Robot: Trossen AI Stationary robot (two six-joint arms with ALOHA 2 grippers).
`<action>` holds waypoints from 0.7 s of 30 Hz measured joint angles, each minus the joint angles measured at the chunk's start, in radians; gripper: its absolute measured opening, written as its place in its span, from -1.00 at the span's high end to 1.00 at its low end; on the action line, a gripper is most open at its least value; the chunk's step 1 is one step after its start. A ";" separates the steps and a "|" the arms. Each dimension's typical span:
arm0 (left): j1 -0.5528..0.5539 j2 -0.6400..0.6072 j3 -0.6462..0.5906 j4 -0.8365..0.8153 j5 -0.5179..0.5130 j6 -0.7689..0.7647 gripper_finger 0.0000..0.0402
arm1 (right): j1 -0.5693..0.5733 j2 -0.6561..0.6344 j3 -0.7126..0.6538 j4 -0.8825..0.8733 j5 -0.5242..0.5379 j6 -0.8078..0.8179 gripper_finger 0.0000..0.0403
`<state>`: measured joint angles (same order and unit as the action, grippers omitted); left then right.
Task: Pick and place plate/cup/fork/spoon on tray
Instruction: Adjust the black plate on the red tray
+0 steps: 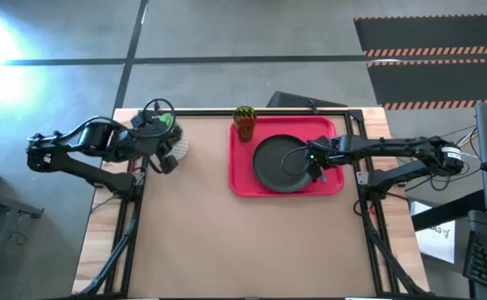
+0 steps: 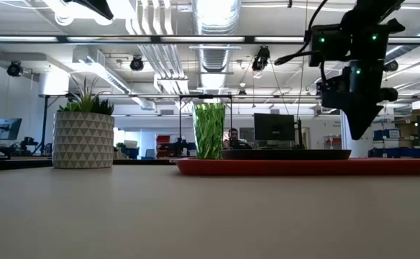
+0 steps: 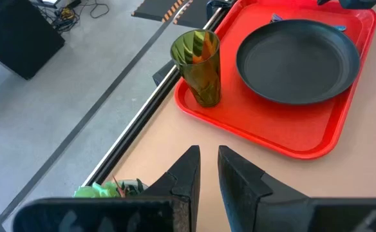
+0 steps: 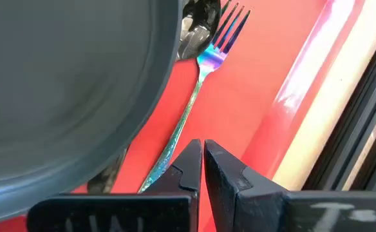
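Observation:
The red tray (image 1: 331,185) lies at the table's far right. The dark plate (image 1: 278,164) rests flat on it, and the olive-green cup (image 1: 243,123) stands upright in its far left corner. The fork (image 4: 197,90) and the spoon (image 4: 196,26) lie on the tray floor beside the plate's rim; the plate hides part of the spoon. My right gripper (image 1: 314,162) hangs shut and empty above the tray (image 2: 357,133), over the fork's handle (image 4: 203,161). My left gripper (image 1: 167,158) is shut and empty at the table's left, beside the plant pot.
A white patterned pot with a green plant (image 1: 170,143) stands at the table's far left, close to my left gripper. The middle and near parts of the tan table (image 1: 243,250) are bare. Black frame rails run along the table's edges (image 1: 369,225).

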<state>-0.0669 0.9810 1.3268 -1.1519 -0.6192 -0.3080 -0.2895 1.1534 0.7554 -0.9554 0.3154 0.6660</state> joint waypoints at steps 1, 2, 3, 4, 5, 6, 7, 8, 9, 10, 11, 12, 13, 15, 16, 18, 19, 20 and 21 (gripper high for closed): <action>0.000 0.000 0.000 0.000 0.000 0.000 0.81 | -0.001 0.000 -0.005 0.006 0.000 -0.001 0.96; 0.000 0.000 -0.002 0.000 0.000 0.000 0.81 | -0.001 0.000 -0.011 0.012 0.000 0.000 0.96; 0.000 0.000 -0.003 0.000 0.000 0.000 0.81 | -0.001 0.000 -0.017 0.020 0.001 0.002 0.96; 0.000 0.000 -0.004 0.000 0.000 0.000 0.81 | -0.001 0.000 -0.025 0.029 0.001 0.003 0.96; 0.000 0.000 -0.004 0.000 0.000 0.000 0.81 | -0.001 0.001 -0.034 0.041 0.002 0.004 0.96; 0.000 0.000 -0.005 0.000 0.000 0.000 0.81 | -0.001 0.003 -0.044 0.061 0.001 0.009 0.96; 0.000 0.000 -0.006 0.000 0.000 0.000 0.81 | -0.001 0.006 -0.054 0.086 0.000 0.016 0.96; 0.000 0.000 -0.006 0.000 0.000 0.000 0.81 | -0.001 0.009 -0.064 0.115 -0.001 0.019 0.96; 0.000 0.000 -0.006 0.000 0.000 0.000 0.81 | -0.001 0.012 -0.073 0.142 -0.001 0.022 0.96; 0.000 0.000 -0.006 0.000 0.000 0.000 0.81 | -0.001 0.015 -0.083 0.173 -0.002 0.022 0.96; 0.000 0.000 -0.006 0.000 0.000 0.000 0.81 | -0.001 0.018 -0.091 0.205 -0.006 0.022 0.96; 0.000 0.000 -0.006 0.000 0.000 0.000 0.81 | -0.001 0.022 -0.098 0.231 -0.008 0.022 0.96; 0.000 0.000 -0.006 0.000 0.000 0.000 0.81 | -0.001 0.027 -0.103 0.250 -0.009 0.022 0.96; 0.000 0.000 -0.006 0.000 0.000 0.000 0.81 | -0.001 0.038 -0.107 0.278 -0.009 0.022 0.96; 0.000 0.000 -0.006 0.000 0.000 0.000 0.81 | -0.001 0.042 -0.107 0.293 -0.009 0.022 0.96; 0.000 -0.001 -0.006 0.000 0.000 0.000 0.81 | -0.001 0.047 -0.107 0.311 -0.009 0.022 0.96; 0.000 -0.001 -0.006 0.000 0.000 0.000 0.81 | -0.001 0.049 -0.107 0.324 -0.009 0.022 0.96; 0.000 -0.001 -0.006 0.000 0.000 0.000 0.81 | -0.001 0.050 -0.107 0.338 -0.009 0.022 0.96; 0.000 -0.001 -0.006 0.000 0.000 0.000 0.81 | -0.001 0.053 -0.107 0.352 -0.010 0.022 0.96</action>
<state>-0.0669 0.9798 1.3205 -1.1522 -0.6189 -0.3077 -0.2909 1.2060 0.6483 -0.6035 0.3059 0.6880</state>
